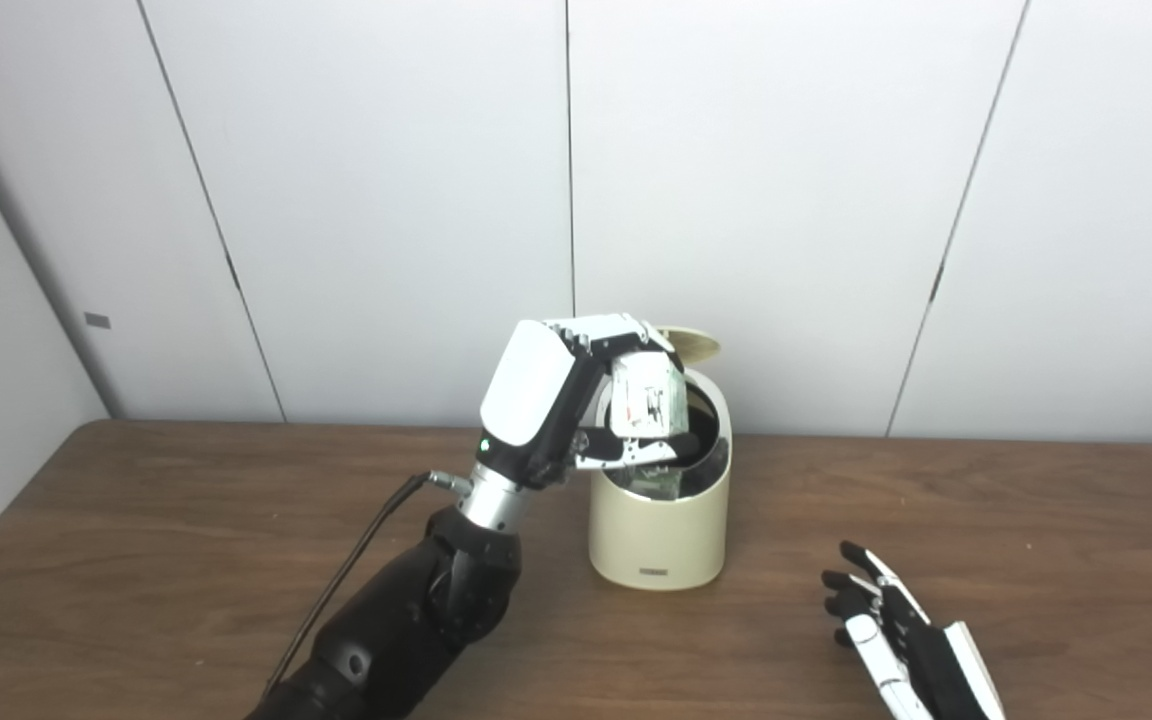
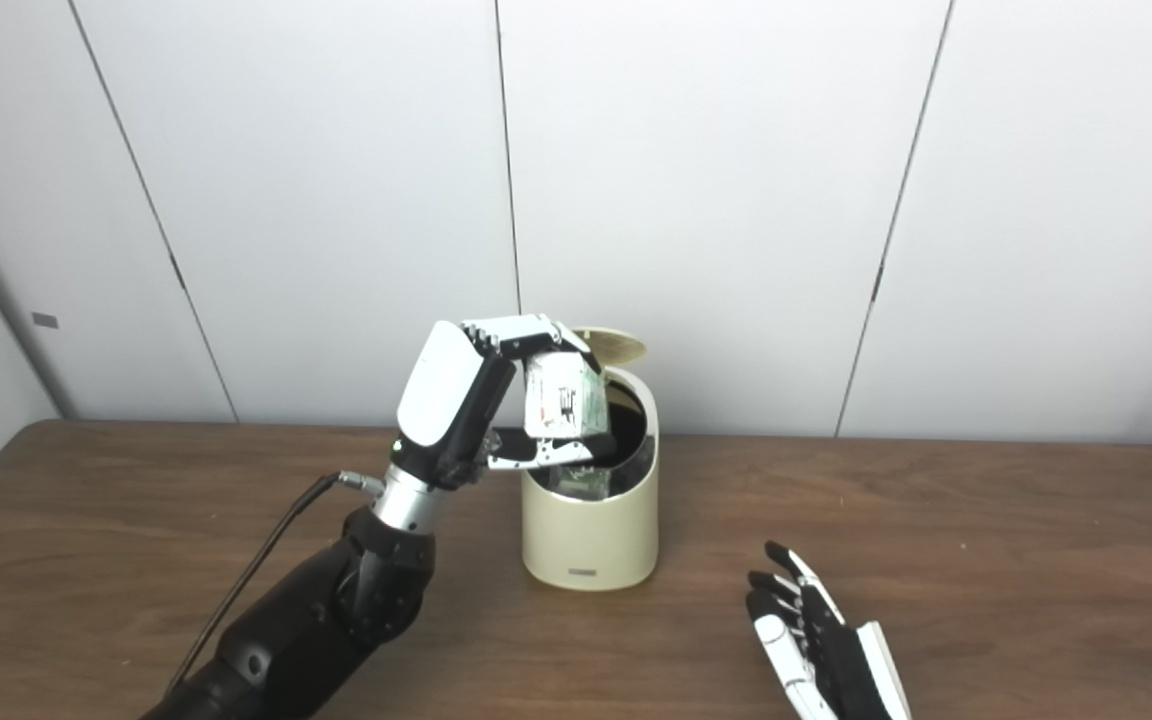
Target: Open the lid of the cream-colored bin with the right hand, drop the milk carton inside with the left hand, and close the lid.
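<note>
The cream-colored bin (image 1: 661, 535) stands upright at the middle of the wooden table, its round lid (image 1: 691, 345) tipped up at the back. My left hand (image 1: 576, 400) hovers over the bin's open mouth, shut on the milk carton (image 1: 646, 400), a small white and green box. The carton's lower end sits at the rim, inside the dark opening. My right hand (image 1: 891, 625) lies low at the table's front right, fingers spread, open and holding nothing, well apart from the bin.
The brown wooden table (image 1: 186, 520) runs across the view, with white wall panels (image 1: 386, 200) close behind the bin. A black cable (image 1: 356, 560) trails along my left forearm.
</note>
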